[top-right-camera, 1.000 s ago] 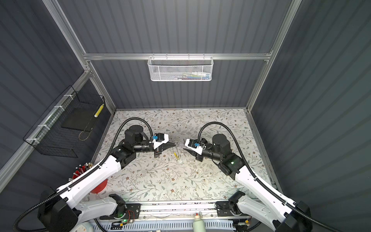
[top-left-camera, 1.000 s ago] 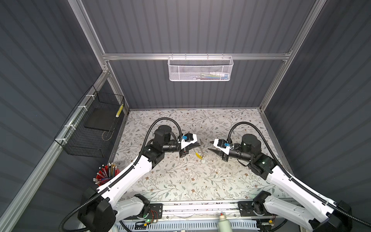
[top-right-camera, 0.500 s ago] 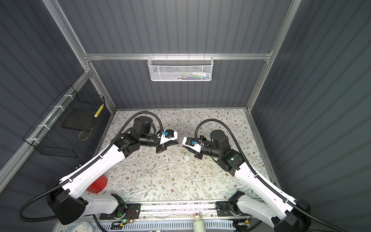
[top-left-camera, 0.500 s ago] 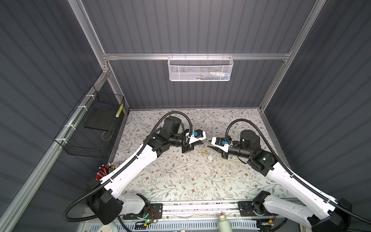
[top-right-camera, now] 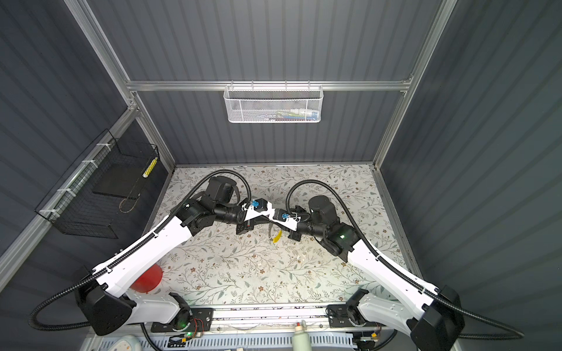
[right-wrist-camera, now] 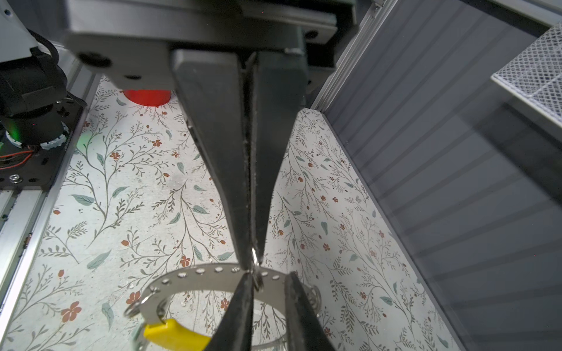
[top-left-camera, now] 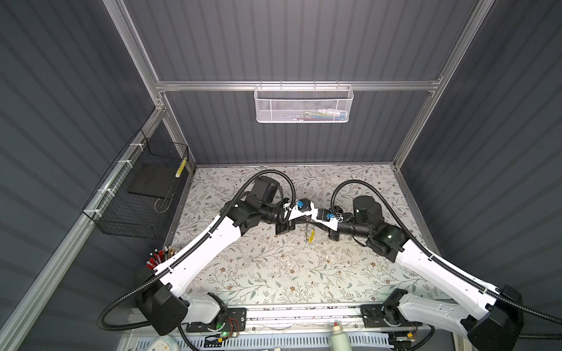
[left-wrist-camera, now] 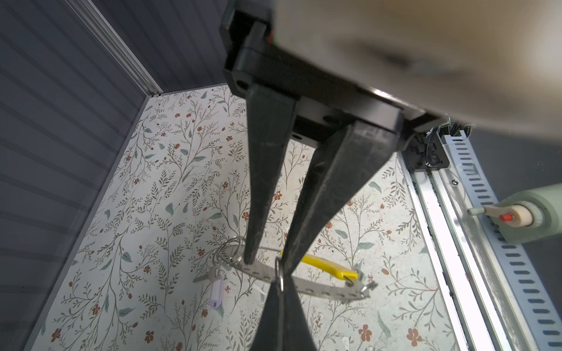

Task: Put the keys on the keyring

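The keyring is a silvery perforated band loop with a yellow tag. It hangs above the mat between both arms, and the tag shows in both top views. My left gripper is shut on a small split ring that sits on the band. My right gripper faces it tip to tip, with a gap between its fingers. Its fingers lie across the band, beside that ring. One of the keys, with a pale lilac tag, hangs by a coiled ring.
A red cup stands at the front left near the left arm's base. A black wire basket hangs on the left wall and a white mesh basket on the back wall. The front rail and a pale bottle border the mat.
Both arms have swung inward until their fingertips meet over the middle of the mat. The right gripper's fingers have drawn closer together. The left gripper stayed shut.
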Robot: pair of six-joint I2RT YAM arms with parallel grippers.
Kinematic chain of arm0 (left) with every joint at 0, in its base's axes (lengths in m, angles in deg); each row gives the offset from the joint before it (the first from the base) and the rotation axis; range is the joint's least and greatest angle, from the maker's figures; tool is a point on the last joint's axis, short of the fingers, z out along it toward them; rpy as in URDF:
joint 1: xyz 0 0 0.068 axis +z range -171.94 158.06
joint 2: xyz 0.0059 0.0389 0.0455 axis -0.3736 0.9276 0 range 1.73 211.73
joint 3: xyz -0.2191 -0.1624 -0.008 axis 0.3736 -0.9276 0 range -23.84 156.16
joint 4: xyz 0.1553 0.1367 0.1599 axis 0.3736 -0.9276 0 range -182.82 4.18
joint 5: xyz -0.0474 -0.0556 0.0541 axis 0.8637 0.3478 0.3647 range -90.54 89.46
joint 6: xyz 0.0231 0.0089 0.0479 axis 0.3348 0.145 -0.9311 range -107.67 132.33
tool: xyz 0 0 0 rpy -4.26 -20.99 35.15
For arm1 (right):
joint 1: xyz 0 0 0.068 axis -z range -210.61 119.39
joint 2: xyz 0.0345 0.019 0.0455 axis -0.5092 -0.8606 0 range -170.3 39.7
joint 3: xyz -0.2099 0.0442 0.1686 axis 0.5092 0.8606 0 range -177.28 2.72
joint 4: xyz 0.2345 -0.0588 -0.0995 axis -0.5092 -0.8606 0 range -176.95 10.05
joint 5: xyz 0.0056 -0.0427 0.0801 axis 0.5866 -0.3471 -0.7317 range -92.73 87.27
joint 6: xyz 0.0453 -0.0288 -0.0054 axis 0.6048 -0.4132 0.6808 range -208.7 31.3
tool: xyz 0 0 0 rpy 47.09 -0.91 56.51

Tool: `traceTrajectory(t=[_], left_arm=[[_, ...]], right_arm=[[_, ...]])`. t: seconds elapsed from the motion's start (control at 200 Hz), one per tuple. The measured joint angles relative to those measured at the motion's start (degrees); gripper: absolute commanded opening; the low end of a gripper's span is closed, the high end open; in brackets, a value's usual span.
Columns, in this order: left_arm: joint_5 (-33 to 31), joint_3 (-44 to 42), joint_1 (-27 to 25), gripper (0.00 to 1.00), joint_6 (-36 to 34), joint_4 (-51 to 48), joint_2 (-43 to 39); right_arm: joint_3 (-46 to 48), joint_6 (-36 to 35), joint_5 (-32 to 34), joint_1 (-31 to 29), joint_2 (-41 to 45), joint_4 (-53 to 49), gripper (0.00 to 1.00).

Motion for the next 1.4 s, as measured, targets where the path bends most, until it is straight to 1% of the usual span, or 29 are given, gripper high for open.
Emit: traceTrajectory(t=[0.06,0.19,0.255,0.305,0.315,0.345,0.37,0.405,0.435,0.65,0.75,0.81,1.071,1.256,1.401], left_arm=[[-0.31,0.07,0.00,0.00,-0.15,0.02,0.00],[-0.83,0.22,0.00,0.00,-0.74,0.02,-0.02],[-0.90,0.22,0.00,0.00,-1.03,0.02,-0.02],[-0.96,0.22,0.00,0.06,-1.01,0.11,-0.04],[-1.01,0.15,0.00,0.09,-0.92,0.28,-0.09],[-1.22,-0.20,0.00,0.21,-0.79,0.87,-0.33],[-1.55,-0.81,0.00,0.28,-0.33,1.86,-0.68],[-2.08,-2.25,0.00,0.33,0.68,3.85,-1.55],[-2.43,-4.07,0.15,0.34,1.68,5.97,-2.69],[-2.69,-16.90,4.44,0.33,8.85,19.78,-11.58],[-2.14,-21.73,6.03,0.31,12.85,26.82,-14.19],[-1.11,-23.56,6.12,0.29,14.93,30.18,-14.82],[4.61,-26.67,6.12,0.28,20.48,39.17,-14.93],[6.32,-27.69,6.12,0.27,22.29,42.10,-14.93],[6.71,-27.89,6.12,0.26,22.97,43.87,-14.93]], right_arm=[[0.00,0.15,-0.09,-0.04,-0.04,-0.02,0.12],[0.00,0.74,-0.44,-0.02,-0.04,-0.09,0.01],[0.00,1.18,-0.70,0.02,-0.04,-0.15,0.00],[0.00,1.46,-0.74,0.02,-0.04,-0.09,0.00],[0.00,1.55,-0.74,0.02,-0.04,-0.02,0.00],[0.00,1.86,-0.70,0.04,-0.04,0.17,0.00],[0.04,2.12,-0.70,0.04,-0.04,0.42,0.00],[0.11,2.60,-0.85,0.00,-0.04,1.11,0.00],[0.37,3.13,-1.01,-0.02,-0.02,1.92,0.00],[5.99,7.89,-2.64,-0.02,0.13,12.24,0.00],[8.11,9.88,-3.72,-0.04,0.13,16.50,0.00],[9.16,11.08,-4.26,-0.04,0.13,19.52,0.00],[10.64,14.97,-5.81,-0.02,0.04,28.83,0.00],[11.08,17.18,-7.10,-0.02,-0.31,33.33,0.00],[11.08,18.16,-8.04,-0.04,-0.81,34.82,0.00]])
